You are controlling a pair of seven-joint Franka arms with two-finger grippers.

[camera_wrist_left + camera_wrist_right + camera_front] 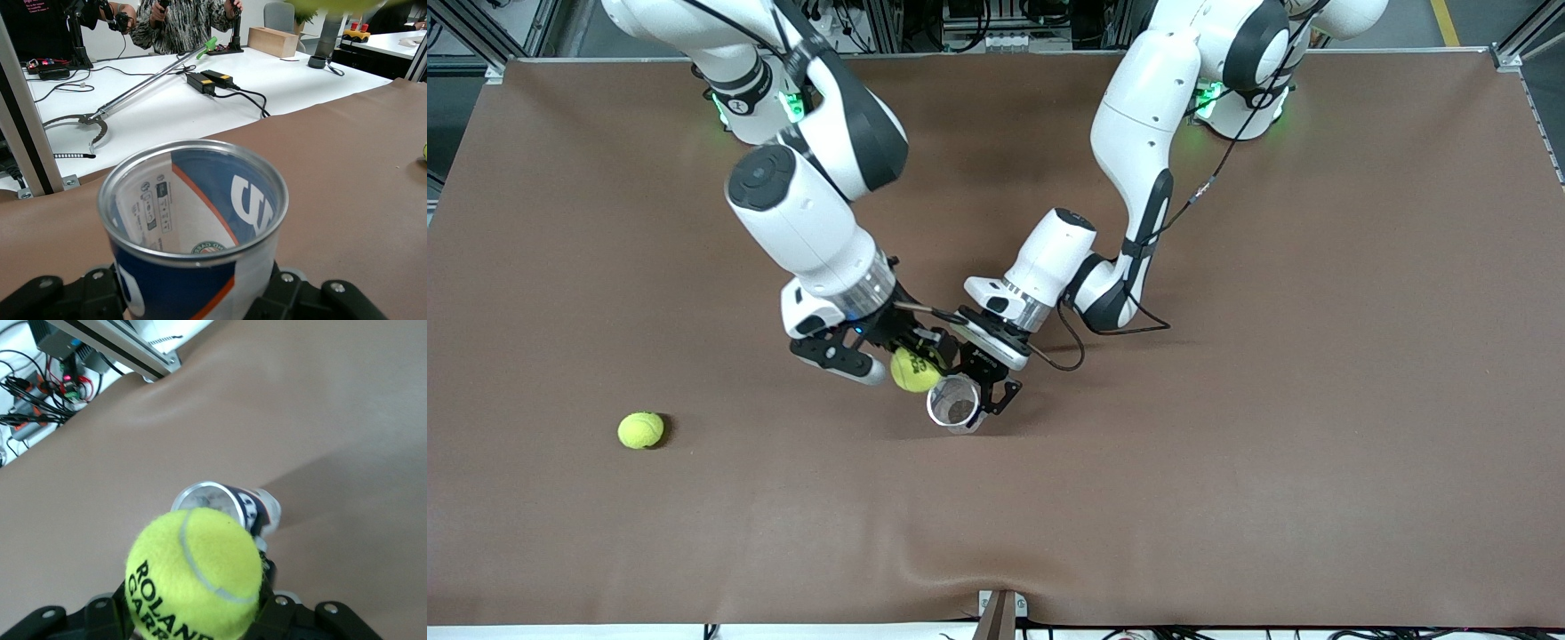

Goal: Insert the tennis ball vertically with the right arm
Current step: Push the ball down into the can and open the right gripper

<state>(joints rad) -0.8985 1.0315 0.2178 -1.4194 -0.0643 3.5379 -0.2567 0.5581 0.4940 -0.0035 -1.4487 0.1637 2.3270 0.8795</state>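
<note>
Centre of the frame, a little below the middle: both grippers met here over the brown table [1227,498].
Right gripper [914,366]: clamped on a tennis ball [913,370], one finger on either side of it, up in the air just beside the can's open rim. In the right wrist view the ball [193,577] filled the space between the fingers [100,613], black ROLAND GARR lettering showing on its felt.
Left gripper [985,396]: closed around a tennis ball can [953,404], gripping the body of it from both sides. In the left wrist view the two black fingers [100,293] pressed against the can's [193,227] lower wall.
Can, long axis: not fully upright as seen from the front camera; the open mouth faced up and tipped toward that camera, so the inside showed as a dark round. From the right wrist view the silver rim [203,499] sat just beyond the held ball, the blue and white label trailing away from it.
Can, mouth: open, with a metal rim and a blue, white and orange label on the wall.
Ball against can: ball overlapped the rim's upper left edge in the front view; whether they touched, I could not tell.
Lower left of the frame: a second tennis ball [640,430] lay on the table by itself, well apart from the grippers.
</note>
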